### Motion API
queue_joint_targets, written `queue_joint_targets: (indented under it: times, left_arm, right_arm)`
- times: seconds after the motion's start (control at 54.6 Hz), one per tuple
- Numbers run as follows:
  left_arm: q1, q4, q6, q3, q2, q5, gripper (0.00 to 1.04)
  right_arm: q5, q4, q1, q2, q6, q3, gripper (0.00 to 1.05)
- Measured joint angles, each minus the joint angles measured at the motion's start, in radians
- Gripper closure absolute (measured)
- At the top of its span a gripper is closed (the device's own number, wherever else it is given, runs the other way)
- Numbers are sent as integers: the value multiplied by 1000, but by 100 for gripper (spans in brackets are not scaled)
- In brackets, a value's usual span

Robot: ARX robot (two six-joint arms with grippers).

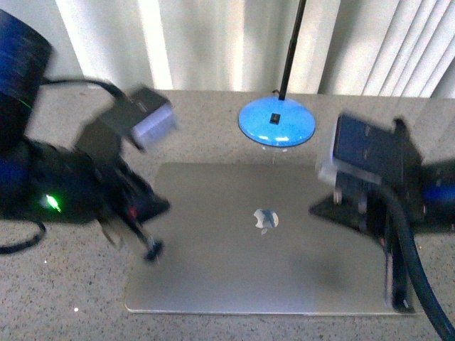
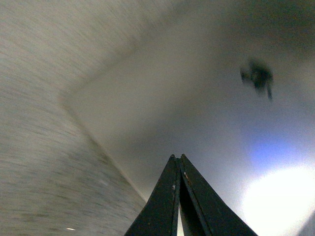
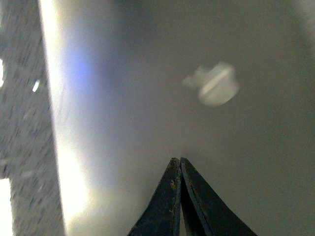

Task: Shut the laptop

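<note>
The grey laptop (image 1: 234, 263) lies flat on the speckled table with its lid down, the shiny apple logo (image 1: 266, 219) facing up. My left gripper (image 1: 151, 250) is shut and empty, over the lid's left edge. In the left wrist view the shut tips (image 2: 177, 157) point at the grey lid (image 2: 187, 98) near its corner. My right gripper (image 1: 397, 298) is shut and empty, over the lid's right side. In the right wrist view the shut tips (image 3: 177, 160) hover over the lid (image 3: 147, 98) below the logo (image 3: 212, 84). Both arms are blurred.
A blue round lamp base (image 1: 276, 121) with a black stem (image 1: 291, 42) stands just behind the laptop. White curtains hang at the back. The speckled tabletop (image 1: 71, 284) surrounds the laptop. Black cables trail from both arms.
</note>
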Motion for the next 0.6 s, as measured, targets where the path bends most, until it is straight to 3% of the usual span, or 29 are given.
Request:
queue_joint_targets:
  times: [0.055,0.092,0.147,0.256,0.348,0.421,0.476,0.604]
  left_arm:
    - [94,133,-179,-11,-106,-48,96]
    - [138,175,-270,-8,-157,-85,90]
    - [173,199,-364,1,-203,-107,83]
    - [227,206,-533,4,-239,-144,65]
    - [213,205,-582,-11,-222,-127,51]
    - [197,377,-515,-74,-189,-237,59]
    - [192,529,-445,-146,-188,-312,68]
    - [209,684,-359,-268,-277,-362,89]
  right_arm:
    - [147,175,-19,-84,234,21,91]
    - [247,216,-38,-146,444,45,83]
    - [309,231,-54,-193,620,64,76]
    - [338,235,-81,-234,920,69,60]
    - [370,254,-72,-209,1030,53,49]
    - [566,445,-49,-187,981,-32,60]
    - [645,546,-48,-200,943,-98,69]
    - [674,617,-81,-295,902,-209,89]
